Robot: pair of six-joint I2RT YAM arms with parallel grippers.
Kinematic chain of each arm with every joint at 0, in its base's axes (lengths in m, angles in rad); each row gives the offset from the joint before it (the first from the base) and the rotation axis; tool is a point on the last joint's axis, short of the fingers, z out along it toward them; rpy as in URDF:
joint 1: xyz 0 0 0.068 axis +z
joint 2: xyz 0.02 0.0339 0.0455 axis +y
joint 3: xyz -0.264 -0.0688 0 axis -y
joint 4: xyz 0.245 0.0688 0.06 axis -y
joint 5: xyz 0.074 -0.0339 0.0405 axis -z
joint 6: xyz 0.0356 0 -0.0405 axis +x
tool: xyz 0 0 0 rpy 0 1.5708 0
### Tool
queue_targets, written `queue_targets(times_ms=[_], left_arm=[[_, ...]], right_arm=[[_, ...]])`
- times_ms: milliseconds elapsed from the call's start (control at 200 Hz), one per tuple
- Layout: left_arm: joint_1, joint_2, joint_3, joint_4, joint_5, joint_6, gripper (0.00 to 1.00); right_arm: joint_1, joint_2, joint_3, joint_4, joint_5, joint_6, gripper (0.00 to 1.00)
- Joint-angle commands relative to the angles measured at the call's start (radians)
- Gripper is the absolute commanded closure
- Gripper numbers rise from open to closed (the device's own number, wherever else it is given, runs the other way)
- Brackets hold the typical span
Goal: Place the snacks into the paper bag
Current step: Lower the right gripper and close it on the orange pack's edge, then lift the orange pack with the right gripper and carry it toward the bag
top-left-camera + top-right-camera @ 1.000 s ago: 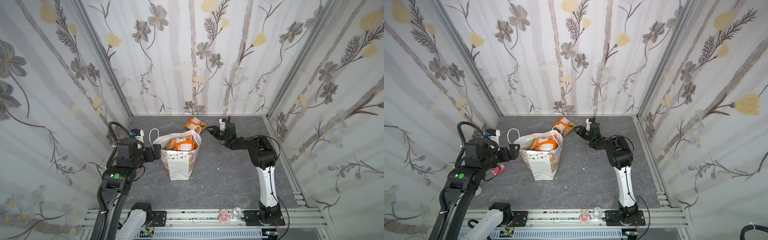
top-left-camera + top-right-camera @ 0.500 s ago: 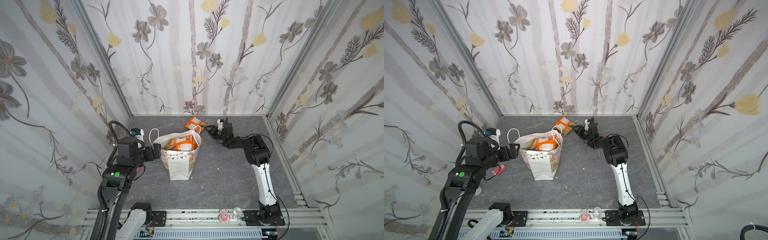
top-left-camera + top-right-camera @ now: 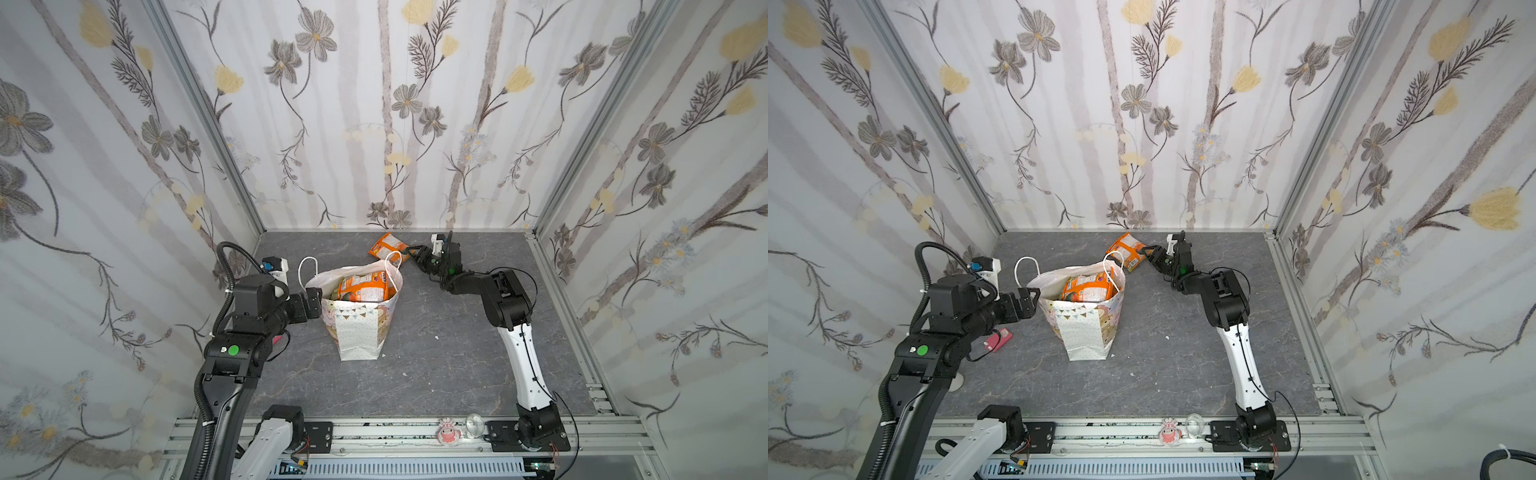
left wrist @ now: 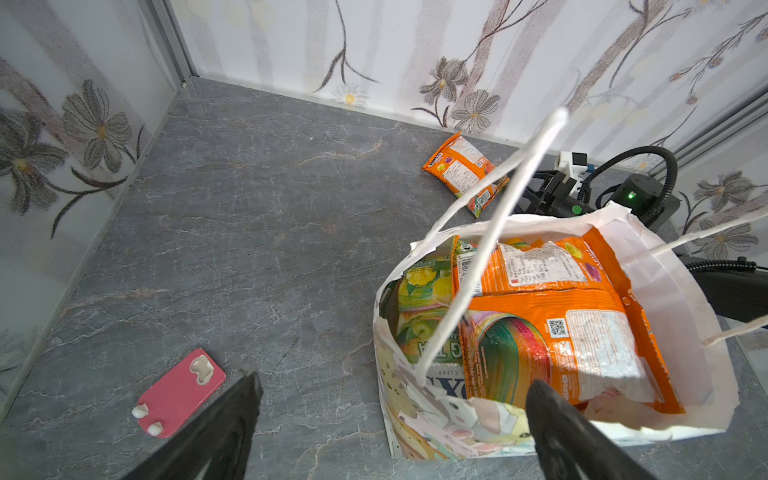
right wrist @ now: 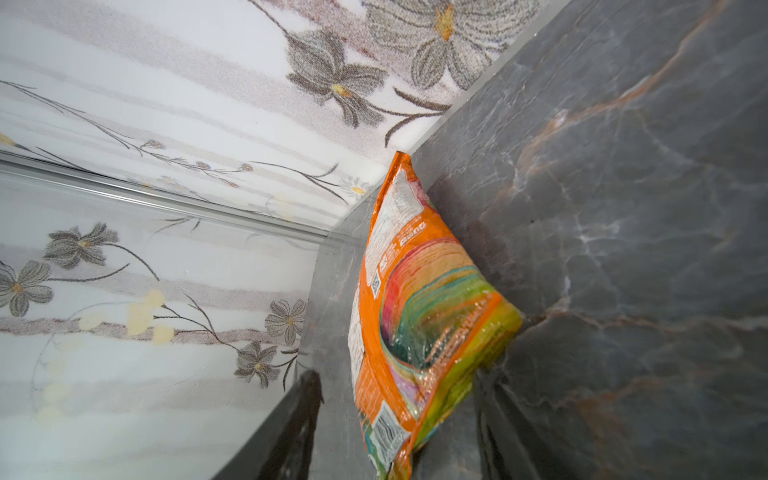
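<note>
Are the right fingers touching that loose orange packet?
Cannot tell: the right wrist view shows the right fingers flanking the orange packet, contact lost in shadow.

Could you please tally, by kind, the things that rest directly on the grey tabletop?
Paper bag: 1
Orange packet: 1
Pink card: 1
Total: 3

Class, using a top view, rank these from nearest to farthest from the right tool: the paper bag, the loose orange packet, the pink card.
1. The loose orange packet, right at the right tool, at the back.
2. The paper bag, in the middle.
3. The pink card, far left.
</note>
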State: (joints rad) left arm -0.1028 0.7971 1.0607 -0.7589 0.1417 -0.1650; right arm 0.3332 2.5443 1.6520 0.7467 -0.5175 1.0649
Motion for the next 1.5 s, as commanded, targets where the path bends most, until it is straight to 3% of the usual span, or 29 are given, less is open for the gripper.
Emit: queue_targets(times_ms=[0, 180, 450, 579, 879, 1289, 1494], left_arm=[[0.002, -0.003, -0.009, 0.02, -0.018, 0.005, 0.0], [0.002, -0.01, -0.013, 0.021, -0.019, 0.007, 0.0], [-0.001, -0.021, -0.018, 0.024, -0.024, 0.007, 0.0], [-0.002, -0.029, -0.017, 0.02, -0.034, 0.008, 0.0], [-0.003, -0.039, -0.018, 0.015, -0.036, 0.007, 0.0], [-0.003, -0.047, -0.02, 0.009, -0.036, 0.006, 0.0], [-0.003, -0.024, -0.012, 0.016, -0.029, 0.007, 0.0]], right_arm=[[0.008, 0.019, 0.04, -0.127, 0.041, -0.033, 0.42], [0.019, 0.039, 0.112, -0.227, 0.084, -0.054, 0.51], [0.016, 0.07, 0.165, -0.244, 0.109, -0.038, 1.0], [0.014, 0.041, 0.133, -0.213, 0.071, -0.037, 1.0], [-0.007, -0.161, -0.213, 0.051, 0.037, -0.019, 1.0], [-0.035, -0.528, -0.721, 0.14, 0.057, -0.139, 1.0], [-0.037, -0.689, -0.784, 0.117, -0.021, -0.21, 1.0]])
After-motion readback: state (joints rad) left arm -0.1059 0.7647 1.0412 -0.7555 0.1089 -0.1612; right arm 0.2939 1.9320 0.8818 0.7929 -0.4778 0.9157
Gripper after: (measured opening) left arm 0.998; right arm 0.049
